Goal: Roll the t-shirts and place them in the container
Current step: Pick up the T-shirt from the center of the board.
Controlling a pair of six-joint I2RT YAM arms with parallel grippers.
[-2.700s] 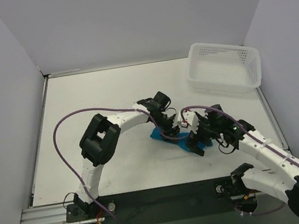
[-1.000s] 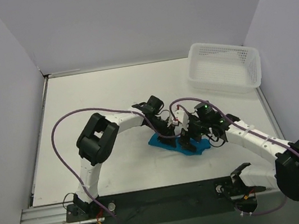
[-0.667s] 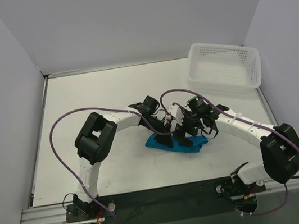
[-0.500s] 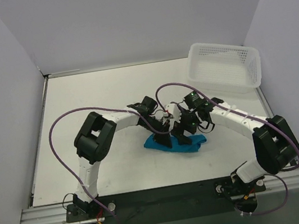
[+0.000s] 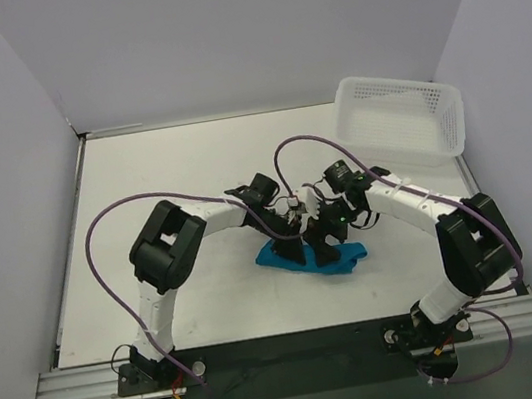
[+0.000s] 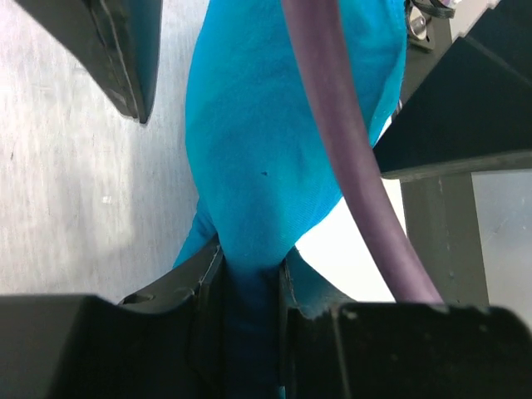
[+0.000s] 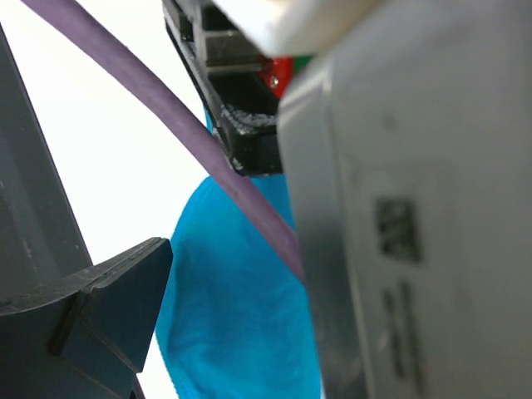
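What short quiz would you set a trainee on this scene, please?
1. True or false: the t-shirt lies inside the white basket.
2. Where does the basket stand? A. at the far right corner of the table. B. at the near left corner. C. between the arm bases.
3. Short answer: which grippers are down at the t-shirt?

Key:
1. False. It lies bunched on the table, apart from the basket.
2. A.
3. Both: the left gripper and the right gripper meet over it.
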